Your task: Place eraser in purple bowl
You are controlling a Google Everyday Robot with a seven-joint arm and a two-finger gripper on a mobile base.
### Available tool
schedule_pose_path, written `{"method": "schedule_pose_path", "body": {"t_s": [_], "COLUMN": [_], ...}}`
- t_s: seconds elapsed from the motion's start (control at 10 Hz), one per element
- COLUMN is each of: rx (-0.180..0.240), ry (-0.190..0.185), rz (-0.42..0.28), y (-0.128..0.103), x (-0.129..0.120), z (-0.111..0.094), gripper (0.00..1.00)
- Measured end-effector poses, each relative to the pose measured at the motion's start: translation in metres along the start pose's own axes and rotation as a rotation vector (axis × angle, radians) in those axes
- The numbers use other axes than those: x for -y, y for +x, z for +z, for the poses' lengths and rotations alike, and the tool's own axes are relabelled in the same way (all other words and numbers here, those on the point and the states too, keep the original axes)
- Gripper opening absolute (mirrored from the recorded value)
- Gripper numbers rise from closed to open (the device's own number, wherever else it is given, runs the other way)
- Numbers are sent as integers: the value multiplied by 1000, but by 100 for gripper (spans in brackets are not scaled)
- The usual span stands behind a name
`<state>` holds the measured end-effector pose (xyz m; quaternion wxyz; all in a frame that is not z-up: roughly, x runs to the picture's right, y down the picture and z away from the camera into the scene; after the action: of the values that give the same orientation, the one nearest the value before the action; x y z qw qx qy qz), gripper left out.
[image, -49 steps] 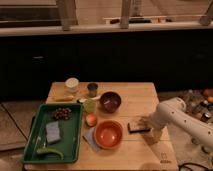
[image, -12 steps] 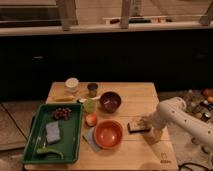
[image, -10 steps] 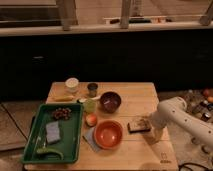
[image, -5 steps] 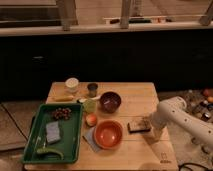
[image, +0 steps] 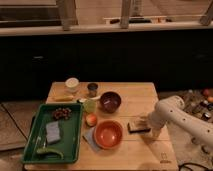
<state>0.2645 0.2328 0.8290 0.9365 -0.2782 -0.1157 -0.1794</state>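
Note:
The eraser (image: 137,126), a small dark block with a lighter tan top, lies on the wooden table (image: 135,95) to the right of the orange bowl. The purple bowl (image: 110,101), round and dark maroon, stands near the table's middle, behind the orange bowl and up-left of the eraser. My gripper (image: 144,125) is at the end of the white arm coming from the right and sits right at the eraser's right end, low over the table. The arm hides how it meets the eraser.
An orange bowl (image: 108,133) stands on a grey-blue cloth at the front. A green tray (image: 35,135) at the left holds a flat grey-blue sponge (image: 53,131), dark snacks and a green item. A white cup (image: 72,84), dark cup (image: 92,89), green cup (image: 89,106) and orange fruit (image: 91,119) stand nearby.

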Motion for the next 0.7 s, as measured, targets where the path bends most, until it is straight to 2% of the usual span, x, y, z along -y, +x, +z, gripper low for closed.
{"method": "schedule_pose_path", "body": {"t_s": [0.3, 0.7], "rx": [-5, 4], "ry": [-18, -23], "rz": [-24, -50], "y": [-9, -20], "x": [1, 10], "z": [-4, -4], "gripper": [80, 80]}}
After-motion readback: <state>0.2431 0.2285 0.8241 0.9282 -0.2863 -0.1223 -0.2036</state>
